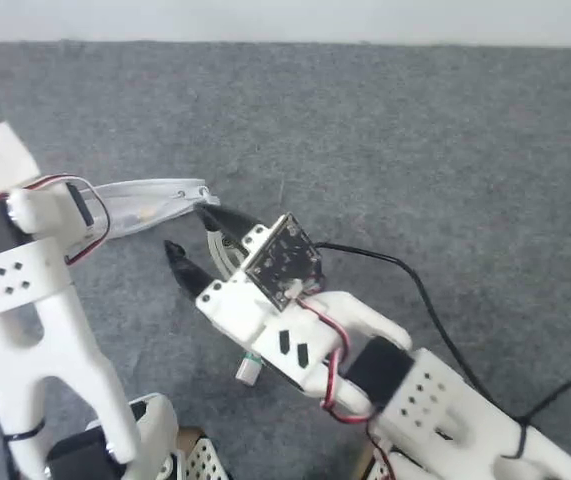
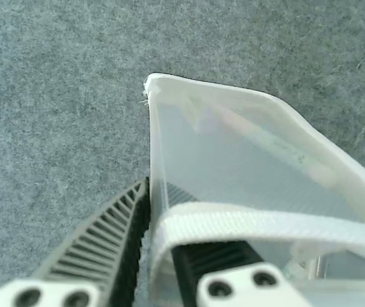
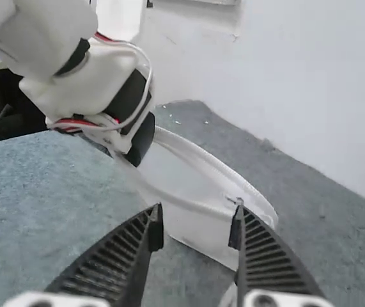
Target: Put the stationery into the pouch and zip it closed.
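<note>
the left pincer (image 2: 160, 190) is clamped shut on one end of the translucent pouch (image 1: 150, 205), which is near the left edge of the grey tabletop (image 1: 415, 150). the right pincer (image 3: 197, 211) stands partly open, holding nothing, just beside the pouch's free end, one tip right at the zipper.

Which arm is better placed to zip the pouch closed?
Right, probably: the right end effector, open, sits at the pouch's free end, while the left end effector is clamped on its other end, steadying it.
</note>
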Tool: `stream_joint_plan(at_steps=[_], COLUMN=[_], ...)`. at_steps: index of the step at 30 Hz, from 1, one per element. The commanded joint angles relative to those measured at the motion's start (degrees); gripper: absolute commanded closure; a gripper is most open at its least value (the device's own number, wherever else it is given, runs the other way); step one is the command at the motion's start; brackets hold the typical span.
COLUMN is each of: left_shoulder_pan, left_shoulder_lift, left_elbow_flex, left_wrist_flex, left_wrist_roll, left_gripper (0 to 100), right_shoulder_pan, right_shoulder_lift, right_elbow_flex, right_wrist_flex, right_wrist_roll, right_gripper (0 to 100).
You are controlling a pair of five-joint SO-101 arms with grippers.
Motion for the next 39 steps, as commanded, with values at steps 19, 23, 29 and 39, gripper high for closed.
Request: stream_joint_plan(at_steps=[19, 23, 29, 39], left_shoulder_pan=[0.1, 0.1, 0.1, 0.1], left_shoulder_lift=[-0.4, -0.4, -0.4, -0.4], left_elbow_flex=[0.2, 0.2, 0.2, 0.9], left_wrist_flex=[-2.3, -2.3, -2.3, -2.5], left_wrist_roll=[0.6, 0.6, 0.6, 0.6], left_gripper=[99, 99, 99, 99], right_shoulder_pan=[17.3, 18.8, 18.8, 18.9], right_shoulder_lift=[-7.2, -0.1, 12.1, 30.3], right_elbow_flex=[-0.4, -0.4, -4.0, -9.8], right_wrist_flex=[27.5, 27.4, 27.5, 27.1], right_wrist_roll=[-7.2, -7.2, -7.2, -7.3], right_gripper=[83.6, 83.5, 83.3, 83.3])
